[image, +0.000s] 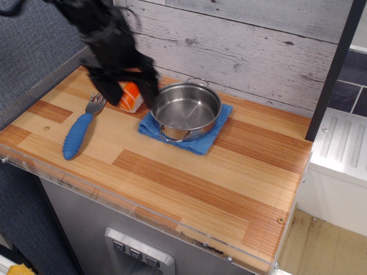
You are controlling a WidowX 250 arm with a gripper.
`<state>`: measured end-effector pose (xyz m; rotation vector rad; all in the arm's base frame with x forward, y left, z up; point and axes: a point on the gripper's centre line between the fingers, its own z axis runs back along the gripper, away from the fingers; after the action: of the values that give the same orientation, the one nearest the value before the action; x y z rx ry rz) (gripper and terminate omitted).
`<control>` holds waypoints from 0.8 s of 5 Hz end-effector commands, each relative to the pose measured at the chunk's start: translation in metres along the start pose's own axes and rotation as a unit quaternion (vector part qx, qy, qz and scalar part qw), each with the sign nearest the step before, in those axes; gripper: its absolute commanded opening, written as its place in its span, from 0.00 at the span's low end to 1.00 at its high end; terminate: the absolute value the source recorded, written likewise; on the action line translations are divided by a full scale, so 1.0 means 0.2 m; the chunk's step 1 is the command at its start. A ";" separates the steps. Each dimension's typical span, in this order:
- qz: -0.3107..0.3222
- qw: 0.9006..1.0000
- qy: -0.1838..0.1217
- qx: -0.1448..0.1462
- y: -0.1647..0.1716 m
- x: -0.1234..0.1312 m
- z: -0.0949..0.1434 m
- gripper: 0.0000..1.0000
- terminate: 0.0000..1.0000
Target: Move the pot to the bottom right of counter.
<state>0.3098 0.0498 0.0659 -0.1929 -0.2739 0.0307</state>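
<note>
The counter (189, 189) is stretching out in striped light and reddish-brown planks, with a clear strip running along its front edge; behind it a whitewashed plank wall (246, 46) is standing, and a dark post (332, 74) is rising at the counter's right end. The black gripper (124, 91) is hanging just left of the pot, low over the counter; its two fingers are standing apart, one coming down by the fork's tines, the other (150, 91) right by the pot's left rim, though I cannot tell whether it is touching; they are straddling the orange piece and gripping nothing. The pot (185, 110) is sitting upright and empty toward the back of the counter, near the middle; it is resting on a blue cloth (200, 142) that is peeking out in front of and to the right of it. A blue-handled fork (78, 133) is lying well left of the pot; an orange-and-white sushi piece (131, 98) is lying just left of the pot, partly hidden by the gripper.
</note>
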 end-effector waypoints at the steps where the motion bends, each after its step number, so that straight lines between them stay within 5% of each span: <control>1: -0.038 0.999 -0.027 0.014 -0.13 0.06 0.04 1.00 0.00; 4: -0.091 0.996 0.025 0.001 -0.28 0.10 -0.18 1.00 0.00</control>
<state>0.3312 -0.0103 0.0352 -0.1740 -0.1927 -0.1416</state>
